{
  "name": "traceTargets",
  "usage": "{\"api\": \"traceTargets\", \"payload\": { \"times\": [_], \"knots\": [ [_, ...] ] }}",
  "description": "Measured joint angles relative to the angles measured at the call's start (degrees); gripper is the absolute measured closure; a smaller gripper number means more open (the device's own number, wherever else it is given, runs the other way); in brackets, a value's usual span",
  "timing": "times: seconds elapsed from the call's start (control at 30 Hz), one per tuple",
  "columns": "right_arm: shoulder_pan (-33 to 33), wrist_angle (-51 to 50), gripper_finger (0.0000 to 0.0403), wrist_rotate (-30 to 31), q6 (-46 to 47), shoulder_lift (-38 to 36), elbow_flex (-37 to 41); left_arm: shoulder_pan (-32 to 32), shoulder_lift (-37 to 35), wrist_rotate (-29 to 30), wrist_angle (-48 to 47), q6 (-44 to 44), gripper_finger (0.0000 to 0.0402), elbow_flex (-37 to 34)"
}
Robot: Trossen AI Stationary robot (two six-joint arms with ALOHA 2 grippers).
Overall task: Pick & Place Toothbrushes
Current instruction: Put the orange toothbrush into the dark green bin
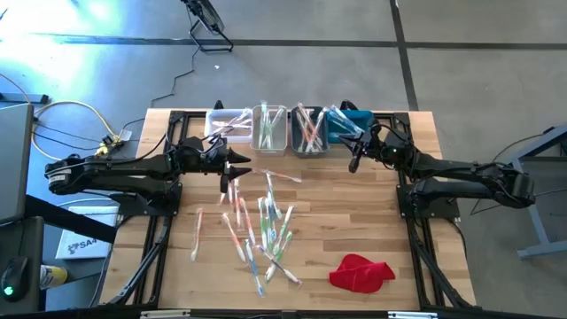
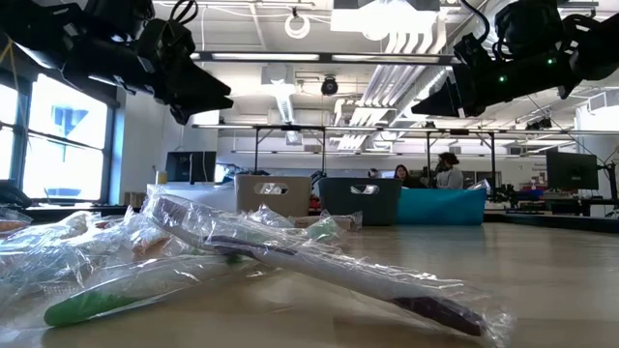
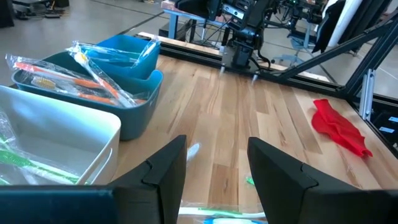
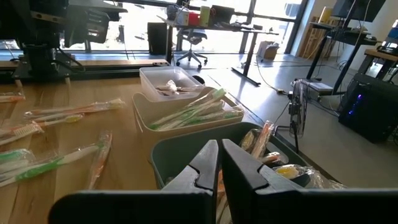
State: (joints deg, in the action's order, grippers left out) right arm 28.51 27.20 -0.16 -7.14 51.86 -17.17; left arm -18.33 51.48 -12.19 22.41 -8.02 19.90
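Note:
Many wrapped toothbrushes [image 1: 261,226] lie scattered on the wooden table's middle; the low view shows them up close [image 2: 290,256]. More toothbrushes fill four bins along the far edge: white [image 1: 223,124], beige [image 1: 268,129], grey [image 1: 308,133] and blue [image 1: 347,122]. My left gripper [image 1: 232,170] hovers open above the far end of the pile, in front of the white bin, with nothing between its fingers [image 3: 214,174]. My right gripper [image 1: 353,162] hangs shut and empty [image 4: 219,165] just in front of the grey and blue bins.
A red cloth [image 1: 361,272] lies crumpled near the table's front right corner, also in the left wrist view [image 3: 339,127]. Bare wood shows to the right of the pile and between the cloth and the bins. People sit at desks in the room beyond.

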Motion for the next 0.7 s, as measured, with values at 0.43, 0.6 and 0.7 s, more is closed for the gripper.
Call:
{"api": "traceTargets", "payload": {
  "times": [0.43, 0.6, 0.7],
  "knots": [
    [0.0, 0.0, 0.0391, 0.0, 0.0, 0.0, 0.0, 0.0, 0.0, 0.0, -0.4, 0.2, 0.0233, 0.1],
    [0.0, 0.0, 0.0391, 0.0, 0.0, 0.0, 0.0, 0.0, 0.0, 0.0, -0.3, 0.2, 0.0233, 0.1],
    [0.0, 0.0, 0.0391, 0.0, 0.0, 0.0, 0.0, 0.0, 0.0, 0.0, 0.2, 0.0, 0.0233, 0.1]
  ]
}}
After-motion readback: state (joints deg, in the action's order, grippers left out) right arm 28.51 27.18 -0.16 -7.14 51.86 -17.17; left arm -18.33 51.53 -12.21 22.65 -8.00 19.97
